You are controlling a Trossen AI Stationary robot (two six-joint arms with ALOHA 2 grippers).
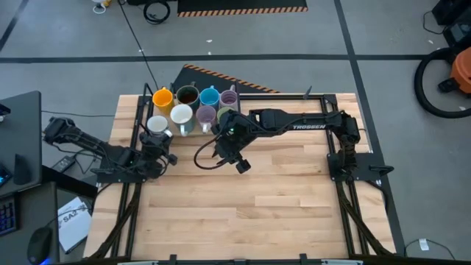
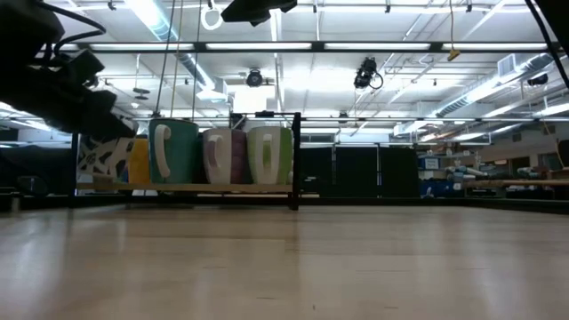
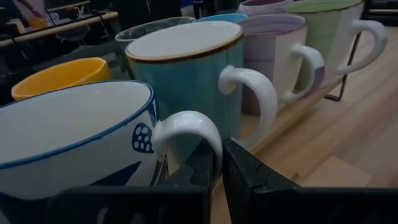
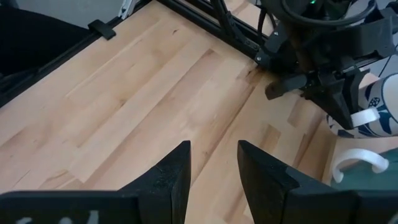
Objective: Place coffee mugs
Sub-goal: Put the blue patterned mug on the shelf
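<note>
Several coffee mugs stand in two rows at the table's far left: orange [image 1: 163, 96], dark brown [image 1: 188, 95], blue [image 1: 209, 96] and lilac [image 1: 229, 97] behind; a white mug with blue pattern [image 1: 157, 125], a teal-sided one [image 1: 181, 115] and a lilac one [image 1: 205, 115] in front. A green mug [image 3: 323, 31] ends the front row. My left gripper [image 3: 217, 152] is shut on the patterned mug's handle. My right gripper [image 4: 214, 149] hangs open over bare table, in front of the mugs' right end, with nothing between its fingers. My left gripper pinches the white loop handle [image 3: 186, 127] of the patterned mug [image 3: 68, 137] between its two fingers, at the handle's outer curve. The fingers come nearly level from the near-left side. The mug is upright, next to the teal-sided mug [image 3: 186, 68]; whether its base rests, I cannot tell.
A black frame [image 2: 296, 160] stands at the right end of the mug rows. Bare wooden table [image 1: 265, 206] stretches across the middle and near side. My right arm [image 1: 294, 121] reaches over the table's far middle, above the green mug's end of the row.
</note>
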